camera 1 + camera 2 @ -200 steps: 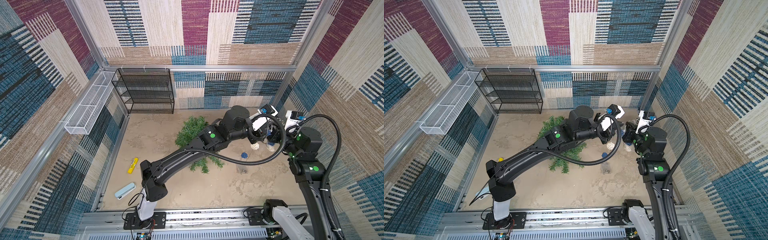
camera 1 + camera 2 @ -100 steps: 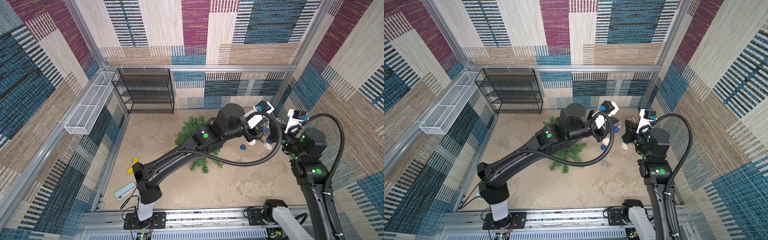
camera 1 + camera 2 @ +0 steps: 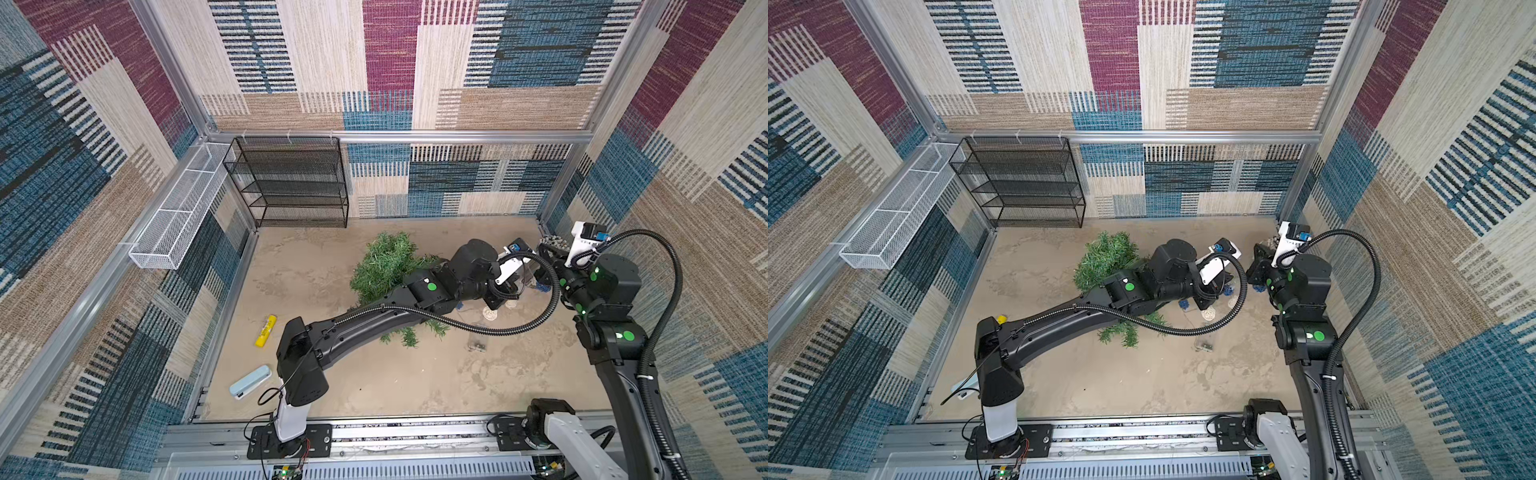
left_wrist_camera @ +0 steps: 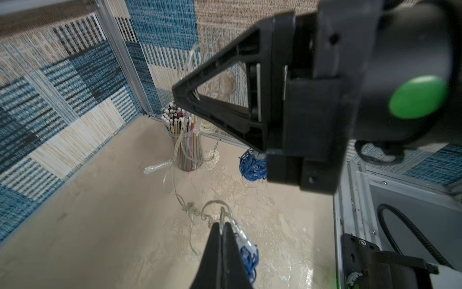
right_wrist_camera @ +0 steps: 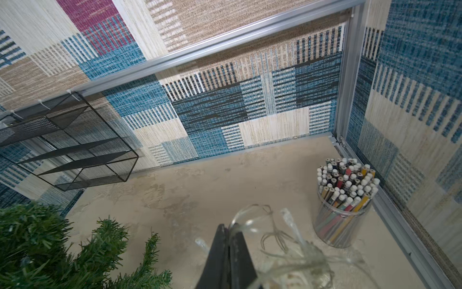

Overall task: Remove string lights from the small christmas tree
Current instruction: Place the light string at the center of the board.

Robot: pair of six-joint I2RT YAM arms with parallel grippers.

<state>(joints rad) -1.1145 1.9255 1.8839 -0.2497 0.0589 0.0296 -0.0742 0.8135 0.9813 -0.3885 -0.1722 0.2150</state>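
String lights [image 4: 251, 166]: pale wire pinched in closed left hand [image 4: 221, 225] and closed right hand [image 5: 227, 229], near small christmas tree [image 3: 386, 264] on tabletop [image 3: 374, 382]

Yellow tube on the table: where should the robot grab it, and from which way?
Probably across the middle of the yellow tube, coming straight down. It lies flat on the table, long and thin, so the fingers can close over its narrow width, one on each long side. Nothing sits right beside it.
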